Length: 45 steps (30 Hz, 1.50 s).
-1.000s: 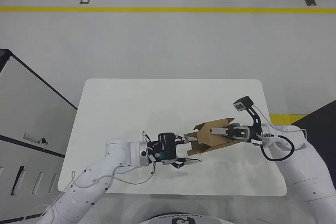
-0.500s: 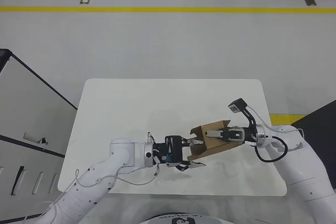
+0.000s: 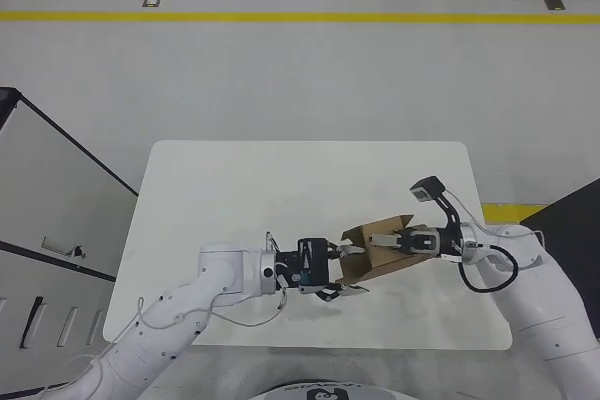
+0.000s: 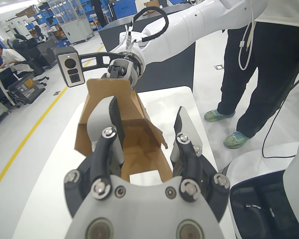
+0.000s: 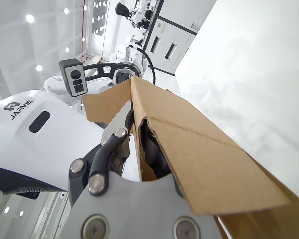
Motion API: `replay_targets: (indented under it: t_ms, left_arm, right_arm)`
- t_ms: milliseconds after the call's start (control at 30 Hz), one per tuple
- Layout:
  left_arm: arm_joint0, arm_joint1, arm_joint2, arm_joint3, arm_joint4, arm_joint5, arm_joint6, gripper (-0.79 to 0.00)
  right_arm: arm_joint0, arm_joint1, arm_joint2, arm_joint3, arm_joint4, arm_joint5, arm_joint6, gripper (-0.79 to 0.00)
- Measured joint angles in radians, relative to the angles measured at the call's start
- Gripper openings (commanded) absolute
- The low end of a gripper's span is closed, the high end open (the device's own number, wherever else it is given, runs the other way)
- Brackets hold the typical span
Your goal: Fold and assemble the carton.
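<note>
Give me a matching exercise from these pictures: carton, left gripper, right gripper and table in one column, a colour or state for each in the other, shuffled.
1. carton
2. left gripper
3. right gripper
4. table

A. white
B. open, at the box's open end
C. brown
D. shut on a cardboard wall

Pairs: 1-C, 2-B, 3-D, 4-A.

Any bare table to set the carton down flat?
Yes: the far strip of the table, between its far edge and the carton, and the far-left corner. It is crowded in the near-right middle, where the left gripper and right gripper converge at the carton.
</note>
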Motion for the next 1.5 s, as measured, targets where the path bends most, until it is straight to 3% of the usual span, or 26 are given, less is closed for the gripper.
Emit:
replay_targets:
  t_ms: [167, 367, 1100, 1267, 1367, 1500]
  left_arm:
    - [0.023, 0.009, -0.032, -0.001, 0.008, 0.005, 0.016, -0.323]
    - [0.042, 0.014, -0.052, -0.011, 0.022, 0.022, 0.035, -0.4]
    - [0.041, 0.016, -0.056, -0.018, 0.047, 0.04, 0.063, -0.514]
    - [0.037, 0.015, -0.054, -0.015, 0.048, 0.052, 0.061, -0.616]
    - [0.036, 0.015, -0.055, -0.016, 0.05, 0.064, 0.065, -0.785]
    - [0.036, 0.013, -0.054, -0.017, 0.057, 0.083, 0.07, -0.785]
  right_arm:
    - [-0.006, 0.003, 0.016, -0.013, 0.049, 0.004, 0.006, -0.785]
    - [-0.011, 0.009, 0.021, -0.034, 0.065, 0.013, 0.015, -0.785]
    - [-0.012, 0.03, -0.002, -0.071, 0.058, 0.016, 0.019, -0.785]
    - [-0.007, 0.034, -0.008, -0.072, 0.076, 0.017, 0.02, -0.785]
    - [-0.004, 0.037, -0.011, -0.074, 0.08, 0.019, 0.022, -0.785]
    - [0.0, 0.04, -0.017, -0.077, 0.081, 0.022, 0.025, -0.785]
